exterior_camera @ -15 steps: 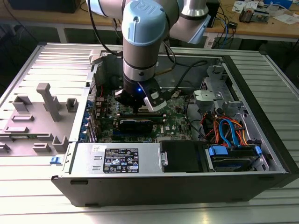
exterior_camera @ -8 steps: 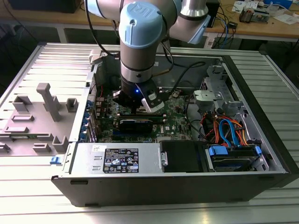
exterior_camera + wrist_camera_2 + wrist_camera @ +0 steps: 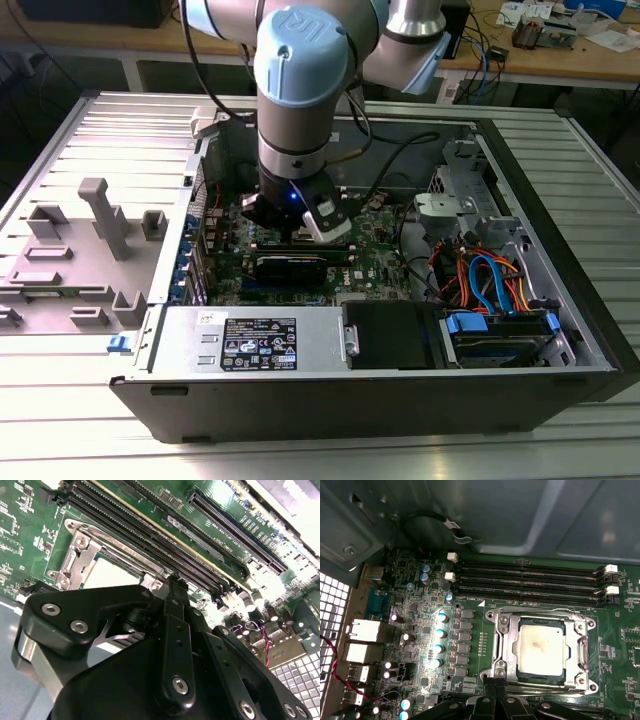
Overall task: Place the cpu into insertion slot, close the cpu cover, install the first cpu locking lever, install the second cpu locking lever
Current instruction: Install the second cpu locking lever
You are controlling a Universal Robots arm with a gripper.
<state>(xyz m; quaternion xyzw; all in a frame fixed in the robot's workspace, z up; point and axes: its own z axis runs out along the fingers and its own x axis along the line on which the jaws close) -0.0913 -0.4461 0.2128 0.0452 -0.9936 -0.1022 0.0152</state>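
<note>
The cpu [image 3: 540, 645], a dull silver square chip, lies flat in the insertion slot [image 3: 489, 652] on the green motherboard. The cpu cover [image 3: 503, 642], a silvery metal frame, lies down around it, with the chip showing through its window. A thin wire lever [image 3: 535, 611] runs along the frame's side nearest the memory slots. My gripper [image 3: 491, 684] stands at the socket's opposite edge, fingers together, touching or just above the frame. In the second wrist view the gripper [image 3: 173, 582] tapers to one tip beside the pale cpu [image 3: 111, 572] and cover [image 3: 75, 560]. In the exterior view the gripper [image 3: 296, 232] reaches down into the open computer case.
Long black memory slots [image 3: 530, 582] run beside the socket. Capacitors [image 3: 440, 632] and rear ports [image 3: 367, 630] stand on its other side. In the case are a power supply [image 3: 250, 340] and a drive bay with blue cables [image 3: 495, 290]. A grey fixture [image 3: 100, 215] sits at the exterior view's left.
</note>
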